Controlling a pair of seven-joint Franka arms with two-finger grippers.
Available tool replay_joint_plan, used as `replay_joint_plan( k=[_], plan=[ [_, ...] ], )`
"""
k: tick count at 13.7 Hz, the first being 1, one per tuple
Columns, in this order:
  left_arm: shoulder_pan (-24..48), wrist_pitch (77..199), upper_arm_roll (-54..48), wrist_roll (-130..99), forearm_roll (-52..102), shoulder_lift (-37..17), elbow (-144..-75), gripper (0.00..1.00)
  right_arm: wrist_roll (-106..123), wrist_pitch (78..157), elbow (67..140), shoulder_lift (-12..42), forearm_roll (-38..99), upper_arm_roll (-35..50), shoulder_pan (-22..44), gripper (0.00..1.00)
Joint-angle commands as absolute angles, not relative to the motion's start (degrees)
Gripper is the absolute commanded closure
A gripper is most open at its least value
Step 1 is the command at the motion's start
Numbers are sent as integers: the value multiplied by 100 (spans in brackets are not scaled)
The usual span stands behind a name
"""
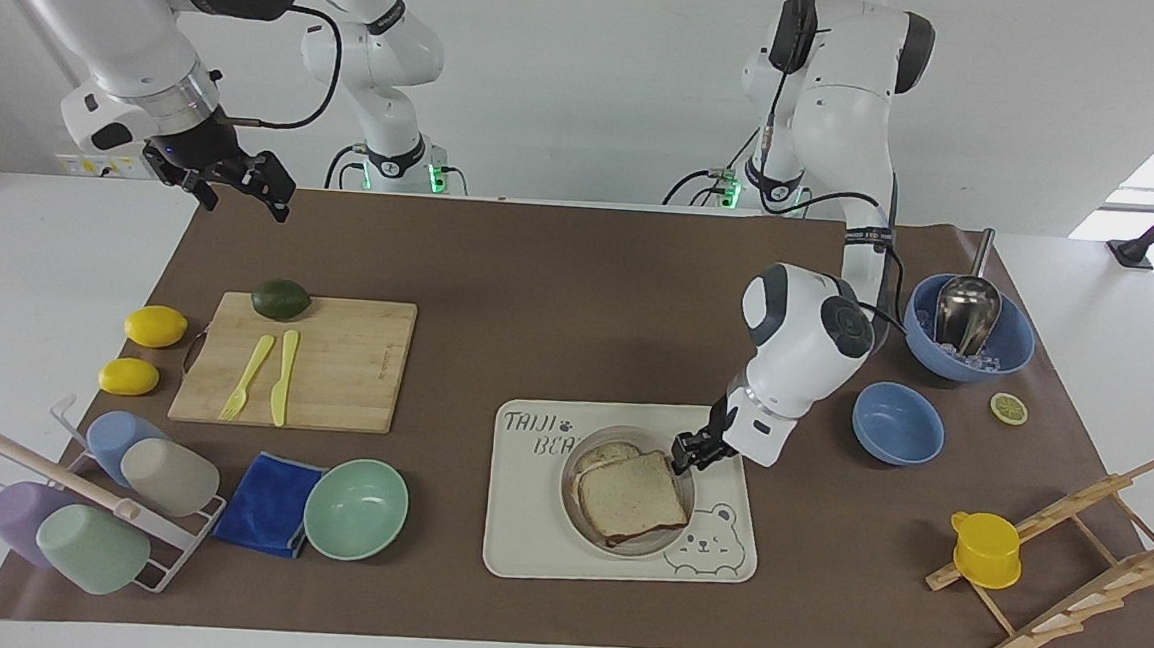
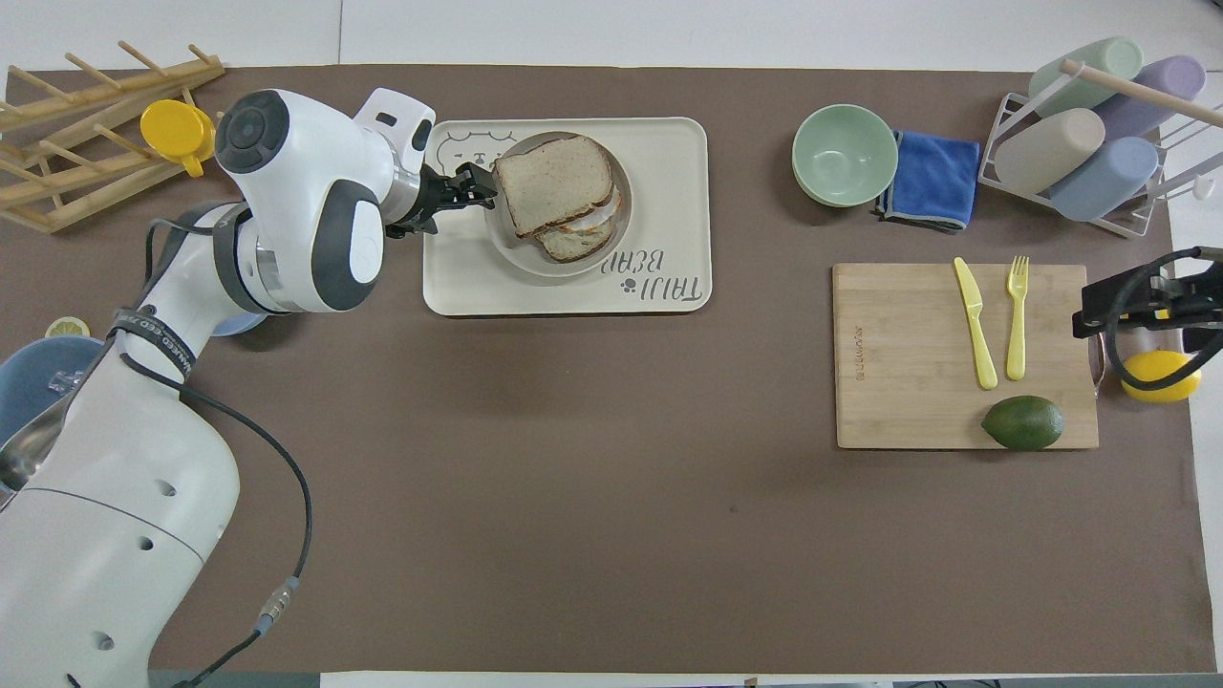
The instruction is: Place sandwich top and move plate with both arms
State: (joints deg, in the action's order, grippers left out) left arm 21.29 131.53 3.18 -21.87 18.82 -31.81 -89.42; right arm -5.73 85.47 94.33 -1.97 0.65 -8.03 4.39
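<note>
Left claw (image 1: pixel 691 453) releases the small round beige-grey plate (image 1: pixel 666 543) at its 2 o'clock rim. The plate sits on the cream bear-printed tray (image 1: pixel 525 521); the pale speckled sandwich top (image 1: pixel 632 495) lies loose on it, likely to slide. Right claw (image 1: pixel 235 186) waits, fingers apart, empty.

The top slice (image 1: pixel 633 495) covers most of the lower slice (image 1: pixel 601 457) — whatever lies between them barely shows. The left tool (image 1: pixel 686 453) sits at the plate (image 1: pixel 666 540) rim — touching or just clear cannot be told. The right tool (image 2: pixel 1137 303) is cut off by the overhead view's edge, hiding part of a lemon (image 2: pixel 1161 375).
</note>
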Motion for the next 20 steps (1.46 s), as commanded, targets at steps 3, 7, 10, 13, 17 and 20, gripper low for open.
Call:
replay_joint_plan(
  k=[3, 7, 10, 13, 17, 20],
  plan=[
    [1978, 12035, 1053, -1804, 1705, -2120, -9088, 0, -448, 8508, 9483, -290, 176, -747, 334, 0],
    [1934, 10848, 1423, -1021, 1084, -1408, -9097, 0, -448, 8508, 9483, -290, 176, -747, 334, 0],
    [1793, 10111, 1424, -590, 783, -819, -9211, 0, -448, 8508, 9483, -290, 176, -747, 334, 0],
    [1434, 9397, 1101, -291, 554, -55, -9561, 0, -448, 8508, 9483, -290, 176, -747, 334, 0],
    [765, 9054, 80, -246, 97, 694, -10414, 0, -448, 8508, 9483, -290, 176, -747, 334, 0],
    [739, 9708, 44, -211, 105, 599, -10424, 0, -448, 8508, 9483, -290, 176, -747, 334, 0]
  ],
)
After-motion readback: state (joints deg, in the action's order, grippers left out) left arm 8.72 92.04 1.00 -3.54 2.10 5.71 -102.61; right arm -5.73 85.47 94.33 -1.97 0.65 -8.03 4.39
